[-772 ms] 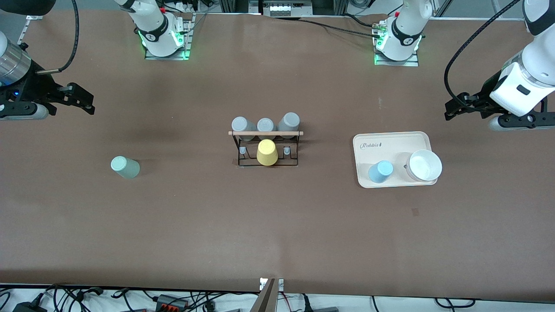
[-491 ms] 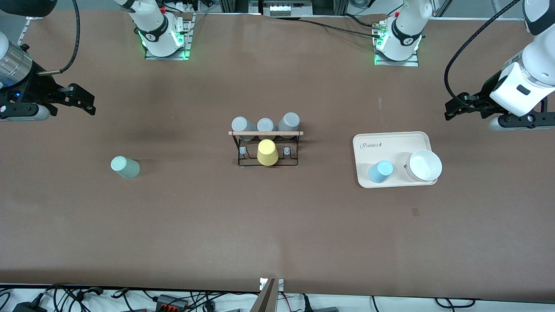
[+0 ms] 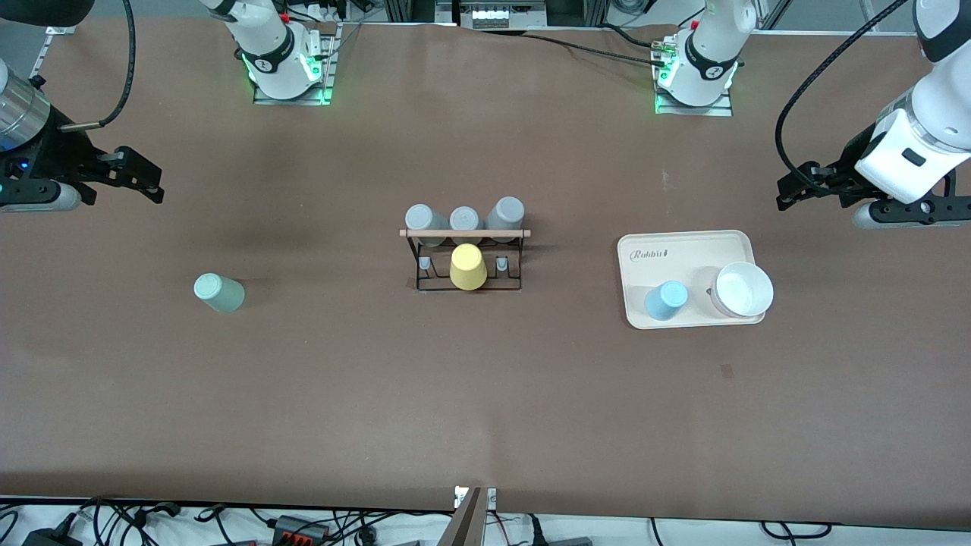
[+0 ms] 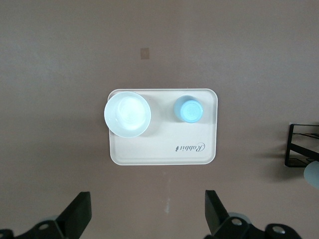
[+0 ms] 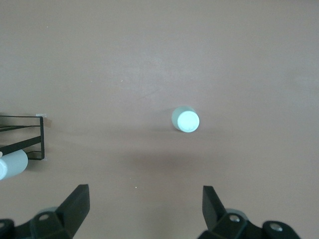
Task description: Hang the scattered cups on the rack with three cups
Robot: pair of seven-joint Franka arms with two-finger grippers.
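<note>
A pale sage-green cup (image 3: 218,292) (image 5: 185,119) stands on the bare table toward the right arm's end. A light blue cup (image 3: 666,299) (image 4: 189,109) stands on the cream tray (image 3: 683,246) toward the left arm's end. The black wire rack (image 3: 464,258) with its wooden rod (image 3: 464,233) stands mid-table. It carries a yellow cup (image 3: 467,267), with three grey cups (image 3: 464,220) on its side toward the arms' bases. My right gripper (image 3: 148,178) (image 5: 146,204) hangs open and empty over the table beside the green cup. My left gripper (image 3: 789,189) (image 4: 148,209) hangs open and empty beside the tray.
A white bowl (image 3: 743,288) (image 4: 127,113) sits on the tray (image 4: 164,154) beside the blue cup. Part of the rack shows at the edge of both wrist views (image 4: 301,144) (image 5: 25,142). Cables lie along the table edge nearest the front camera.
The right gripper has drifted slightly outward. The left arm has barely shifted. Cups, rack and tray have not moved.
</note>
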